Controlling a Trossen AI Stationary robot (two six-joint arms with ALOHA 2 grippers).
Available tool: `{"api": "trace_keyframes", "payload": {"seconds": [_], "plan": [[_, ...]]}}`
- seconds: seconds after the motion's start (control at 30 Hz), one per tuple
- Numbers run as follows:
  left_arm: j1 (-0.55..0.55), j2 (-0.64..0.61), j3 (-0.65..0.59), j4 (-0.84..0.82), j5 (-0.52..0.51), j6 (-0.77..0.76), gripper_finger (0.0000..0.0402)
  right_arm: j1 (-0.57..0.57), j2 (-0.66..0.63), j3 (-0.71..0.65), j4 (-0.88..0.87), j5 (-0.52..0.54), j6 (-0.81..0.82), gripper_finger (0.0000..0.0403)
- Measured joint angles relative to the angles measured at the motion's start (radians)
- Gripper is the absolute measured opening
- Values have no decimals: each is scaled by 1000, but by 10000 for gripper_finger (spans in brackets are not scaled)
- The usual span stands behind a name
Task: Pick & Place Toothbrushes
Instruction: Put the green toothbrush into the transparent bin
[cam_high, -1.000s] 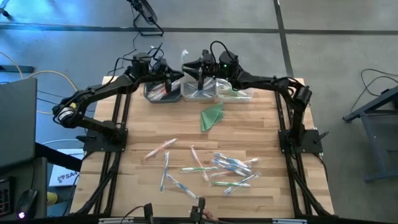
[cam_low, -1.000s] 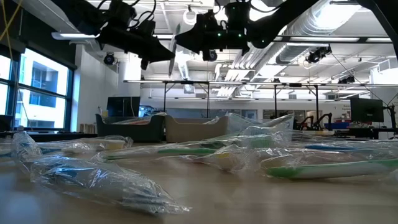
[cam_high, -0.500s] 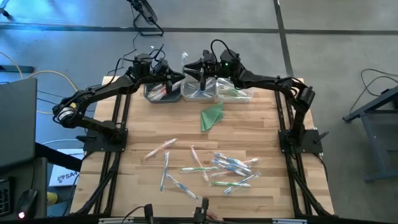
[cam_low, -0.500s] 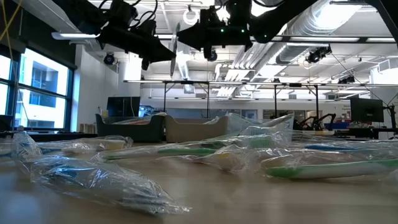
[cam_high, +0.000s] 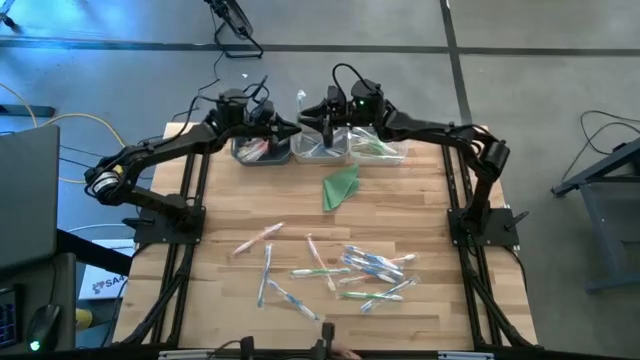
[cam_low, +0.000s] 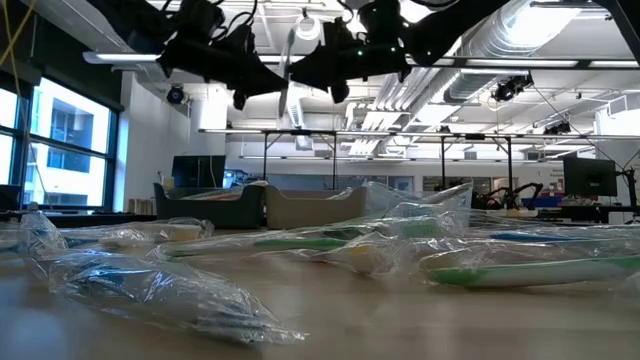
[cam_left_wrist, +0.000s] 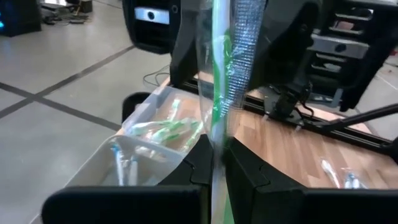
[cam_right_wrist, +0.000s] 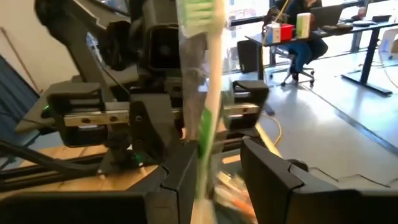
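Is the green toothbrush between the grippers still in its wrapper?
Yes, the green toothbrush is wrapped: clear plastic surrounds it above the left gripper.

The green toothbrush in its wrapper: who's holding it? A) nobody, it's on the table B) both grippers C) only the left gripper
C: the wrapped green toothbrush stands between the left gripper fingers, and the right gripper is still open around it, above the bins.
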Motion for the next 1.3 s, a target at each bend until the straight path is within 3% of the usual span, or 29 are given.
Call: {"api": "trace_keyframes", "payload": {"seconds": [0.47,0.7,0.97,1.3], "plan": [[-81,0,0,-15,-101,3,15,41,0,0,53,-34,-53,109],[-79,0,0,-49,-111,4,15,39,1,0,75,-32,-53,79],[-79,0,0,-51,-130,11,15,39,1,0,84,-25,-41,17],[-79,0,0,-49,-131,9,31,39,1,0,84,-24,4,12]]}}
